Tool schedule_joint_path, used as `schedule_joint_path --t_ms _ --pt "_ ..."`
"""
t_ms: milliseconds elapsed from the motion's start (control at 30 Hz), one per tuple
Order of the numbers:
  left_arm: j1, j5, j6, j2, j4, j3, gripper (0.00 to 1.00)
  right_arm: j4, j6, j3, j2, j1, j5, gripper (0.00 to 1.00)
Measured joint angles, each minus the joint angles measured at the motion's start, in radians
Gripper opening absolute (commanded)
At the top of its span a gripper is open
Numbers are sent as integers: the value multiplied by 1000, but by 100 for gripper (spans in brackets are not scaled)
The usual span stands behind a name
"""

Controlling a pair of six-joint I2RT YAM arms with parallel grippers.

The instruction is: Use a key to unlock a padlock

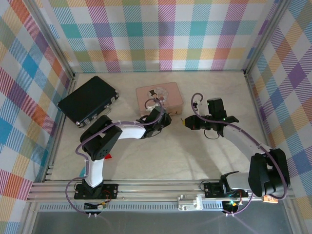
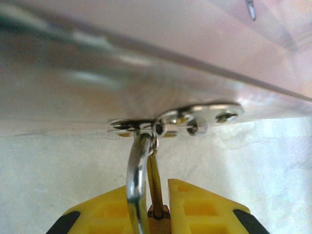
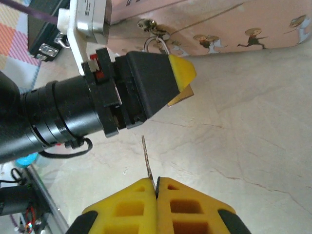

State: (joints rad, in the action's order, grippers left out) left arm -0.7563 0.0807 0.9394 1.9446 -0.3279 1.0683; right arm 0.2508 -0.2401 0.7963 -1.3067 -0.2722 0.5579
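Left hand is clamped on the padlock, its brass body pinched between the yellow fingers. The silver shackle hooks up through the hasp on the near side of the pink tin, mid-tabletop. Right hand sits just to the right, squeezed shut on the key, whose thin blade pokes toward the padlock, close but apart. A black case lies far left.
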Motion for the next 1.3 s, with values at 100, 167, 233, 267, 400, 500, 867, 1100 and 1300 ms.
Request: schedule_joint_path --t_ms 100,167,233,267,400,500,867,1100,1300 --pt "21 -65 12 -18 -14 0 0 -32 -13 -15 -8 6 39 0" --pt "33 -108 31 -28 -28 0 0 -53 -21 -26 -13 12 66 0" --pt "40 -140 48 -35 -53 -6 0 -77 -34 -35 -22 18 96 0" --pt "44 -154 60 -39 -71 -13 0 -91 -40 -39 -29 21 114 0" --pt "53 -210 90 -60 -120 -39 0 -143 -64 -58 -62 33 178 0" --pt "55 -254 93 -79 -144 -48 0 -195 -84 -85 -88 45 230 0" --pt "71 -330 140 -91 -285 -52 0 -379 -199 -124 -191 50 336 0" --pt "72 -351 162 -91 -369 -71 0 -452 -254 -124 -191 50 345 0" --pt "72 -367 172 -89 -430 -79 0 -508 -299 -124 -191 50 345 0"
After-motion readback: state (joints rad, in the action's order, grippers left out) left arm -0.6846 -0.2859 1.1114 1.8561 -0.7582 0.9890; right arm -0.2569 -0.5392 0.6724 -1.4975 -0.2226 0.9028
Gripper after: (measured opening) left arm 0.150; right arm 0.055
